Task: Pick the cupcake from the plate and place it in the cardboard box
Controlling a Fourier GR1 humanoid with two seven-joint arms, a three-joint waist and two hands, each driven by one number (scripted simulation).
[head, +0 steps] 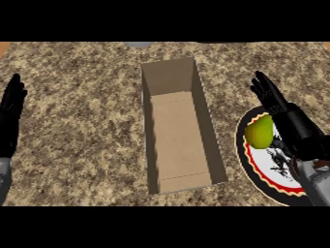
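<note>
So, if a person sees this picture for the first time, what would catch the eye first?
Probably the long open cardboard box, standing in the middle of the speckled counter. Next comes the yellow-green object on the plate at the right, with the right hand open just beside it. The left hand rests open at the left edge.

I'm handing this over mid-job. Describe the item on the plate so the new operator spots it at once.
Start at the open cardboard box in the middle of the granite counter. To its right lies a round plate with a dark scalloped rim. On the plate's upper left sits the item: a yellow-green, pear-shaped lump, just left of the right hand, the only green thing here.
</note>
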